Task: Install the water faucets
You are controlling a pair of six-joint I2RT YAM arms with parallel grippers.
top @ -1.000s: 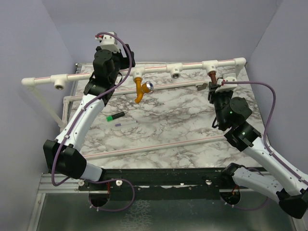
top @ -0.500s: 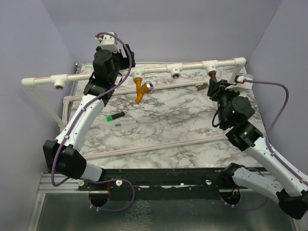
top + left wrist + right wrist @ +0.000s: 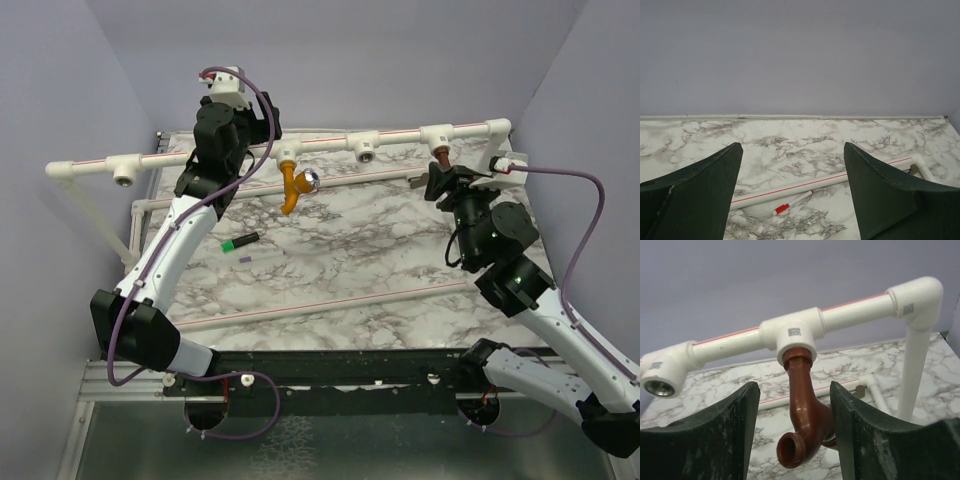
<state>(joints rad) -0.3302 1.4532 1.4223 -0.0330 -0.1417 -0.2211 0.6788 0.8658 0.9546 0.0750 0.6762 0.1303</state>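
The reddish-brown faucet [image 3: 805,415] is seen hanging from a white T-fitting [image 3: 795,335] of the raised pipe rail [image 3: 400,138]. Its neck is entered into the fitting and its spout is turned down and toward the wrist camera. The right pincer [image 3: 795,390] is released around it, with one jaw on each side of the faucet body. A clear gap is seen on one side, and on the other it cannot be told whether the body is touched. This placing is judged to serve a turning of the faucet, because the jaws are set where the body can be clasped and rotated. The orange-yellow faucet [image 3: 291,190], with its silver knob [image 3: 311,180], is already hung under another fitting further left on the same rail. The left pincer [image 3: 792,160] is also released, with nothing between its jaws, and it is raised near the rail, apparently only waiting. The tabletop [image 3: 350,250] is of a white marble pattern with grey veins. Loose white pipes [image 3: 320,305] with a red stripe and a green marker pen [image 3: 240,241] are laid on it. The space is enclosed by plain lilac-grey walls [image 3: 350,60].
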